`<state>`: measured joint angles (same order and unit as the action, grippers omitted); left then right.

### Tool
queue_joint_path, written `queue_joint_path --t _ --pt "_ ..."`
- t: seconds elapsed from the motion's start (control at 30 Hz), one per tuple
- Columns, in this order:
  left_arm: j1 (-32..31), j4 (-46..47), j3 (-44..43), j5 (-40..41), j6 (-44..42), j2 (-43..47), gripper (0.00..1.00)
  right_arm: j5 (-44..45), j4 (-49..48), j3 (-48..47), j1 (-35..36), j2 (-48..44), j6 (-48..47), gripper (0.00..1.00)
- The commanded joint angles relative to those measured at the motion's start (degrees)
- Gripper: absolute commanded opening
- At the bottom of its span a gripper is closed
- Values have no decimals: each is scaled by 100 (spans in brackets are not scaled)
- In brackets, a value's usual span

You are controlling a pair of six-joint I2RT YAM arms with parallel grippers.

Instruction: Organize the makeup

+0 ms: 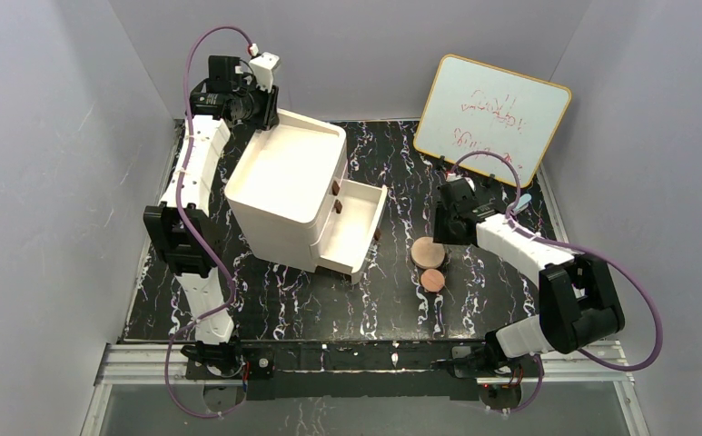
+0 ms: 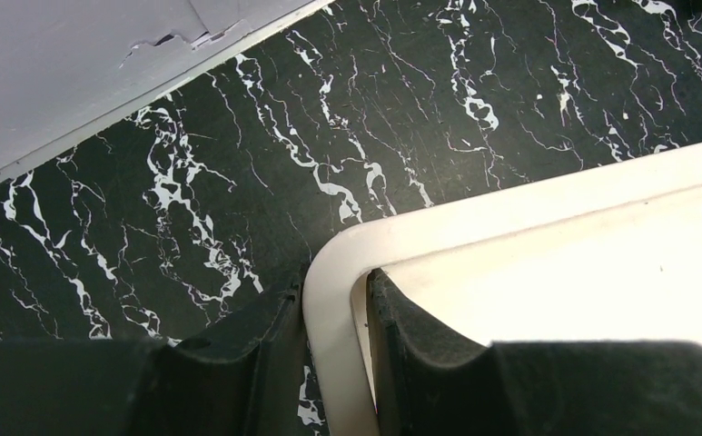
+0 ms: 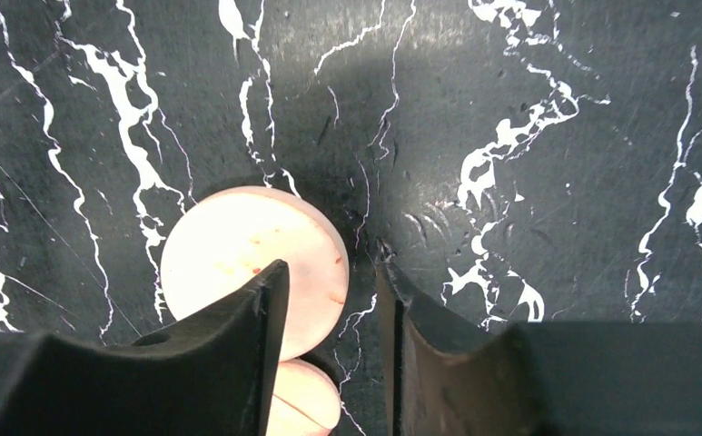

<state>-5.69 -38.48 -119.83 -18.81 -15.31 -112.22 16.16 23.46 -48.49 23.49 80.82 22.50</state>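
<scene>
Two flat round copper-pink discs lie on the black marble table right of centre: the larger disc [image 1: 427, 251] and, just nearer, the smaller disc [image 1: 433, 280]. My right gripper [image 1: 448, 227] hovers just behind them, open. In the right wrist view the right gripper [image 3: 331, 263] has its left finger over the larger disc [image 3: 238, 250], with the smaller disc [image 3: 306, 400] below it and only the disc's edge between the jaws. My left gripper [image 1: 258, 107] is at the back corner of the white drawer organizer [image 1: 288, 173]. In the left wrist view the left gripper [image 2: 336, 286] is shut on the organizer's rim [image 2: 510, 213]. The square compact and the sticks are out of view.
The organizer's lower drawer [image 1: 354, 227] stands pulled out toward the discs, with brown knobs [image 1: 335, 189] on the fronts. A whiteboard [image 1: 492, 113] leans at the back right. A small light-blue cylinder [image 1: 522, 201] lies beside the right arm. Grey walls enclose the table.
</scene>
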Motion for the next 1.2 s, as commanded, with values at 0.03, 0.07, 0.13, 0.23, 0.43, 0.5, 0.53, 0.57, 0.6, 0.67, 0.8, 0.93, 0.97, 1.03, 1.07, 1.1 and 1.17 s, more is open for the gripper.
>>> queue_joint_path --t 0.03,0.07,0.13,0.23,0.43,0.5,0.53,0.57,0.6,0.67,0.8,0.93,0.97,1.03,1.07,1.1,1.17 --pt "38 -24 12 -169 -628 -47 0 -219 -163 137 -17 89 184 45" --pt "34 6 54 -168 -691 -28 0 -234 -151 138 -13 95 180 45" --pt "33 12 117 -133 -815 2 0 -209 -95 138 -13 117 172 45" --pt "33 -2 221 -115 -948 31 0 -169 -76 146 -11 119 135 45" --pt "33 5 314 -133 -1034 73 0 -149 -173 274 -14 195 123 45" --pt "33 22 364 -132 -1035 101 0 -141 -258 376 -11 219 137 45" --pt "33 39 402 -134 -1038 119 0 -150 -287 408 -15 242 152 45" --pt "33 65 440 -132 -1036 138 0 -161 -320 451 -13 261 164 44" --pt "33 75 465 -120 -1038 148 0 -184 -361 485 -19 292 187 44" --pt "33 77 474 -102 -1028 159 0 -224 -426 547 -21 351 225 42" --pt "33 94 500 -112 -1011 191 0 -339 -607 652 -48 510 272 25" --pt "33 98 518 -97 -1009 207 0 -425 -645 565 -72 688 284 1" --pt "33 102 526 -97 -1013 213 0 -458 -608 497 -64 704 289 1" --pt "31 105 532 -90 -1025 224 0 -464 -475 263 -58 637 301 1" --pt "33 104 531 -96 -1025 229 0 -477 -408 128 -56 540 326 1" --pt "33 104 527 -101 -1026 230 0 -507 -350 -16 -58 415 339 1" --pt "33 111 531 -101 -1027 229 0 -594 -237 -361 -55 112 351 1"
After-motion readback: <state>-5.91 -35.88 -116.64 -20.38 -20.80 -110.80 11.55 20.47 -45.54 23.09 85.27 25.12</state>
